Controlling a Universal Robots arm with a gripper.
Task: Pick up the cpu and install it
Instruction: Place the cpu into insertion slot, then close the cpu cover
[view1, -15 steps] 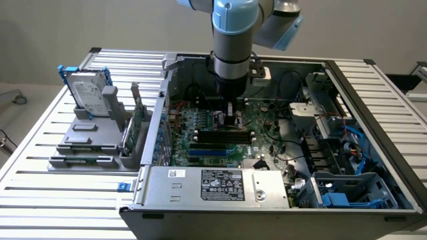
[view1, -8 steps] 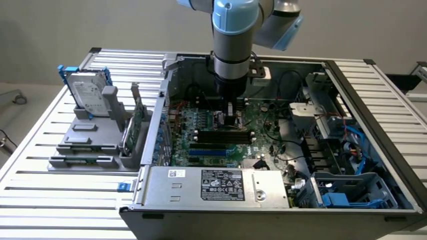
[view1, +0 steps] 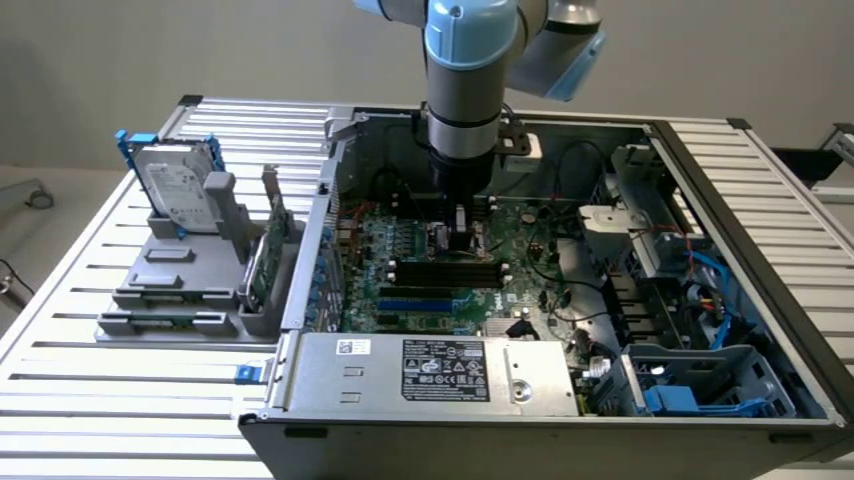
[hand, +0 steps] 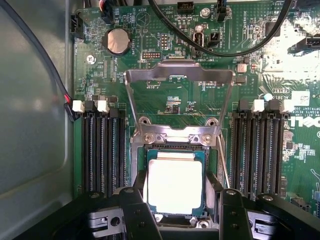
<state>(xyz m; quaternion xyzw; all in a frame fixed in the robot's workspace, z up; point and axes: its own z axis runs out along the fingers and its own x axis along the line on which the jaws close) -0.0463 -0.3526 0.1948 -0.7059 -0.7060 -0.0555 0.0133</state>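
Observation:
The cpu (hand: 175, 182), a small square chip with a pale silver top and a green edge, sits between my two black fingers (hand: 136, 210) over the dark socket with its metal rim (hand: 175, 137). The fingers touch the chip's two opposite sides, so my gripper (hand: 176, 186) is shut on it. The chip lies level inside the socket's outline; I cannot tell whether it rests on the socket. The socket's metal load plate (hand: 179, 74) is flipped up and open behind it. In the exterior view my gripper (view1: 461, 228) reaches straight down, low over the motherboard (view1: 441, 280) inside the open computer case.
Black memory slots (hand: 102, 150) flank the socket on both sides, and a black cable (hand: 220, 47) loops over the board behind it. The case wall (hand: 35, 125) stands close by. A silver hard drive in a blue frame (view1: 178, 180) stands in a grey fixture at the exterior view's left.

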